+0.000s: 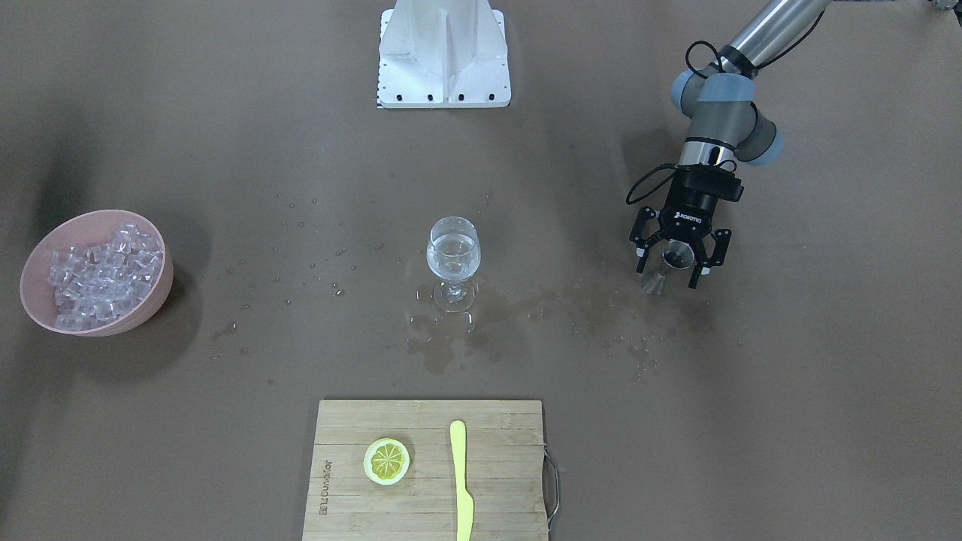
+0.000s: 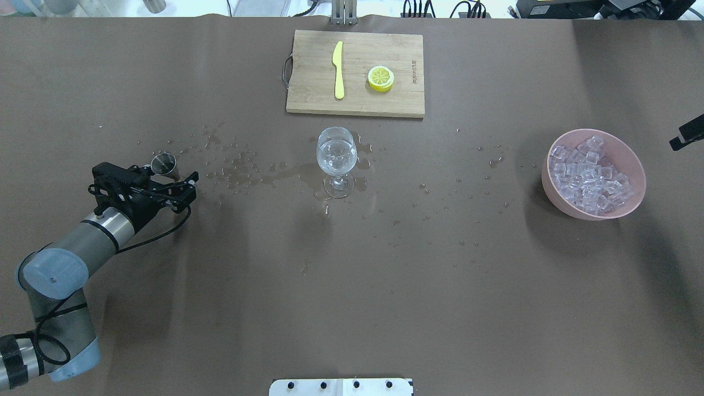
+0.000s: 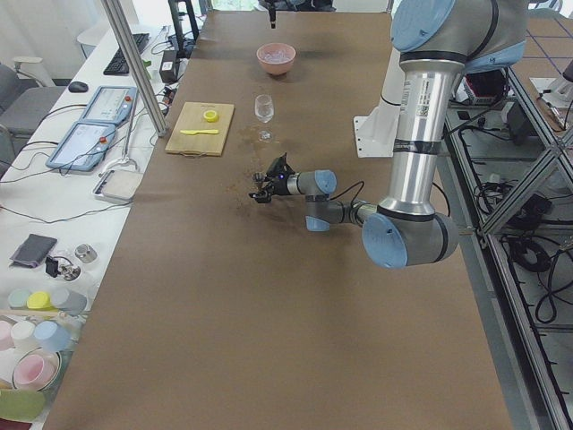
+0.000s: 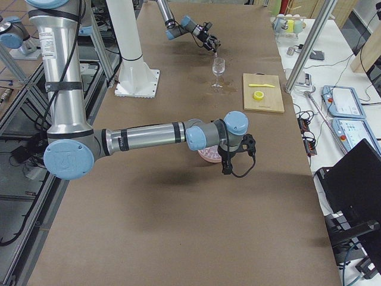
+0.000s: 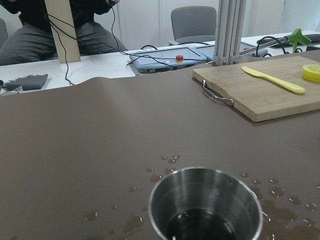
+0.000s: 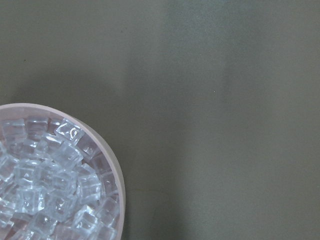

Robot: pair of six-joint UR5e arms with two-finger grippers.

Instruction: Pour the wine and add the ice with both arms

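Left gripper (image 1: pixel 667 275): jaws spread wide on either side of the upright steel jigger (image 1: pixel 675 259), not clamping it.
Right gripper (image 4: pixel 226 167): near the pink bowl (image 1: pixel 144 309); cut off overhead, so its grip cannot be told.
Wine (image 1: pixel 452 255): in the stemmed glass (image 1: pixel 454 297), mid-table.
Ice (image 1: pixel 101 274): heaped in the bowl.

- We see clear, colourless ice cubes (image 1: pixel 98 278) in a pale pink round bowl (image 1: pixel 155 297).
- Yellow plastic knife (image 1: pixel 461 481), yellow round lemon slice (image 1: pixel 386 460), tan grained bamboo board (image 1: pixel 503 466).
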